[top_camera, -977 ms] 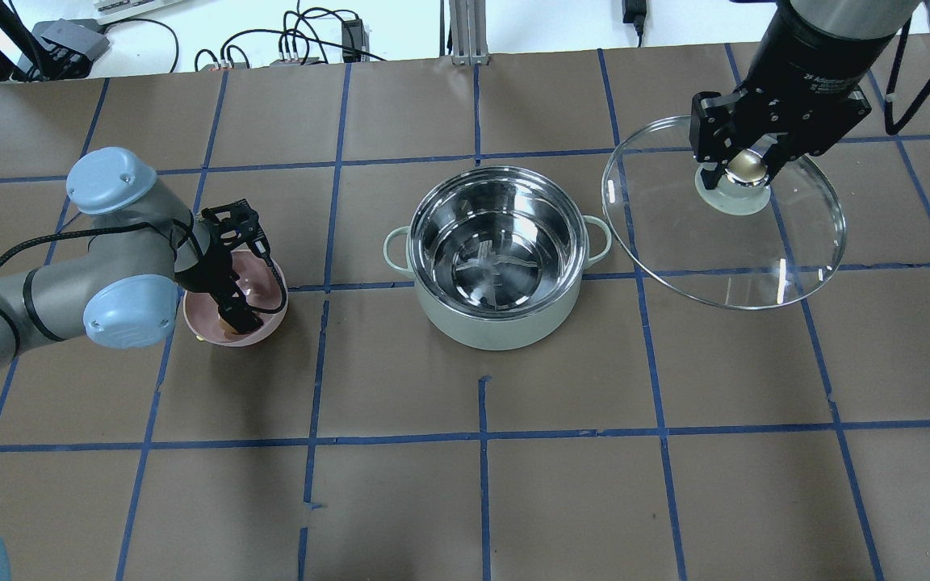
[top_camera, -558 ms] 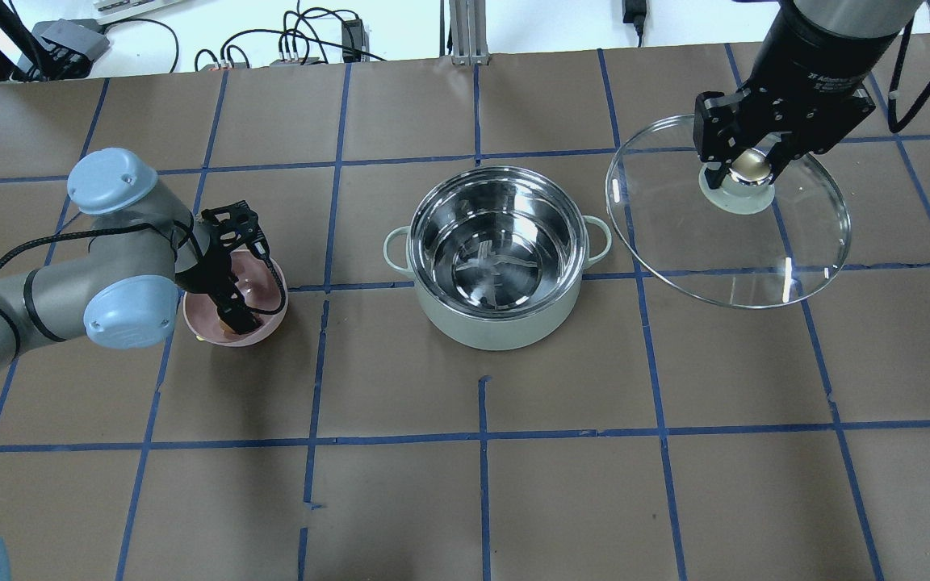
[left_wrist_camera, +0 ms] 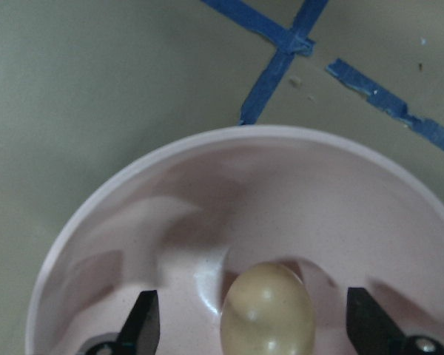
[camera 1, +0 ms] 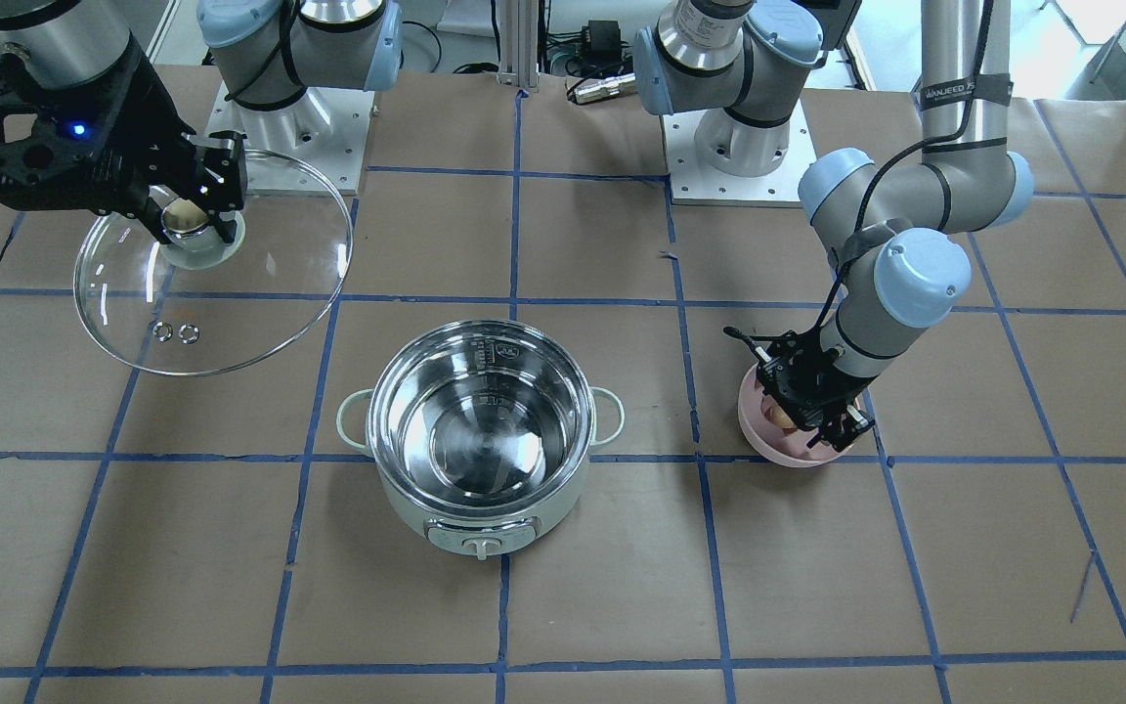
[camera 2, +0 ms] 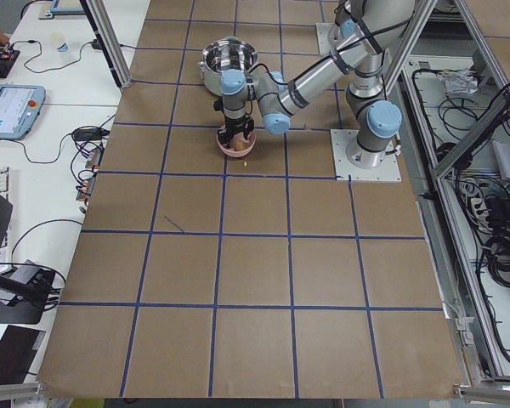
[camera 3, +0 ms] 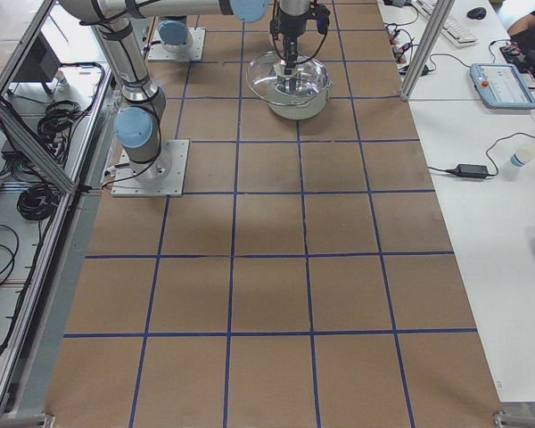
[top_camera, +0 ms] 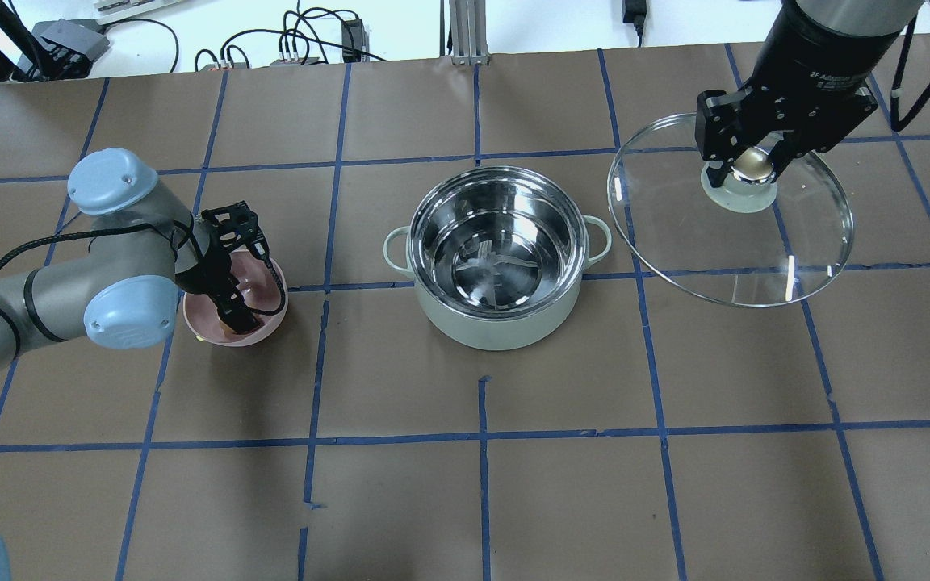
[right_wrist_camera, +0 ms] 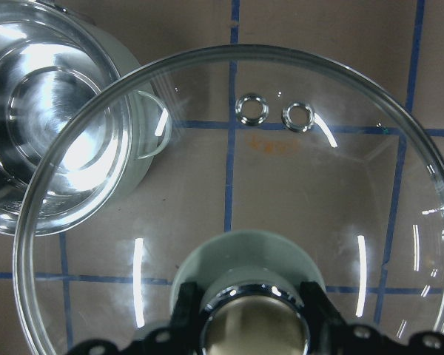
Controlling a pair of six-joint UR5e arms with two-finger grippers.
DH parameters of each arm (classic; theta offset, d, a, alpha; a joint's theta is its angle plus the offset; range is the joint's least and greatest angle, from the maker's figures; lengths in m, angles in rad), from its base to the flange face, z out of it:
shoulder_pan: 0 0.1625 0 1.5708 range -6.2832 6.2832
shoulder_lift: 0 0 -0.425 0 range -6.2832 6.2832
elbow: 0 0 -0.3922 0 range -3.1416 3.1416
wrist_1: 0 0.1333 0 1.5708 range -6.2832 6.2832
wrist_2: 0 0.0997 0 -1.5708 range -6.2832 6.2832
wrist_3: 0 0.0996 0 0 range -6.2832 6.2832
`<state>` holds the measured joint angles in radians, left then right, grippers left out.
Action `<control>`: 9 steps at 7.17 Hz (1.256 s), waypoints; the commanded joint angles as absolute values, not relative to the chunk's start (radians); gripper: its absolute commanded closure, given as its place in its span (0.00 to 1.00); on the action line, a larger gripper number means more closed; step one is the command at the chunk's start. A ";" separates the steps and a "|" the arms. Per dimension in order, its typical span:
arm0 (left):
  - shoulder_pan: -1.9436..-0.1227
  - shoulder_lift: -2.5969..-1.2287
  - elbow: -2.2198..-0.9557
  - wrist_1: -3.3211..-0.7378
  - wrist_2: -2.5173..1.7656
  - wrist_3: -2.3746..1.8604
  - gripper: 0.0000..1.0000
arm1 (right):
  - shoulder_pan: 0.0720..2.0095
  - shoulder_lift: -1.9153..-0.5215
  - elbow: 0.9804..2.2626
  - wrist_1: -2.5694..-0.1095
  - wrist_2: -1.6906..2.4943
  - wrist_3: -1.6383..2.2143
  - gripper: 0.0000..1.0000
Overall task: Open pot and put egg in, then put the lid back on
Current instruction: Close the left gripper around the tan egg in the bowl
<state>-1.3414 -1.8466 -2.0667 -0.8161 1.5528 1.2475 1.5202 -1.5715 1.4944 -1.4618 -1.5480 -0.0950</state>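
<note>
The mint-green pot [top_camera: 505, 327] stands open at the table's middle, its steel inside empty; it also shows in the front view [camera 1: 446, 508]. My right gripper [top_camera: 751, 165] is shut on the beige knob of the glass lid [top_camera: 727, 234] and holds it in the air right of the pot, tilted; the lid also shows in the right wrist view [right_wrist_camera: 281, 192]. My left gripper [left_wrist_camera: 255, 325] is open, down inside a pink bowl [left_wrist_camera: 207, 185]. The light-brown egg [left_wrist_camera: 268, 307] lies between its fingertips, which do not touch it.
The pink bowl [top_camera: 273, 313] sits on the table left of the pot. A small yellowish speck [top_camera: 201, 341] lies by the bowl. Cables and a metal post [top_camera: 465, 32] line the far edge. Both arm bases [camera 1: 280, 117] are bolted to the table.
The right gripper has barely moved and still holds the lid right of the pot. The left gripper stays in the pink bowl, almost unmoved.
</note>
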 commanded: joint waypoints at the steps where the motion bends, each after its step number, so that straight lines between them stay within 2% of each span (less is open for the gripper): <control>1: -1.341 -1.847 -2.068 -0.816 1.552 1.246 0.22 | 1.520 -1.574 1.493 -1.462 -1.549 -0.091 0.99; 2: -1.341 -1.847 -2.068 -0.816 1.583 1.241 0.27 | 1.522 -1.574 1.494 -1.462 -1.549 -0.091 0.99; 5: -1.341 -1.847 -2.069 -0.816 1.592 1.239 0.35 | 1.522 -1.574 1.491 -1.462 -1.545 -0.095 0.99; 9: -1.341 -1.847 -2.074 -0.816 1.595 1.243 0.60 | 1.522 -1.572 1.491 -1.462 -1.543 -0.103 0.99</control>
<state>-1.3408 -1.8479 -2.0731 -0.8159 1.5940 1.2444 1.5217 -1.5737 1.4911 -1.4619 -1.5444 -0.0991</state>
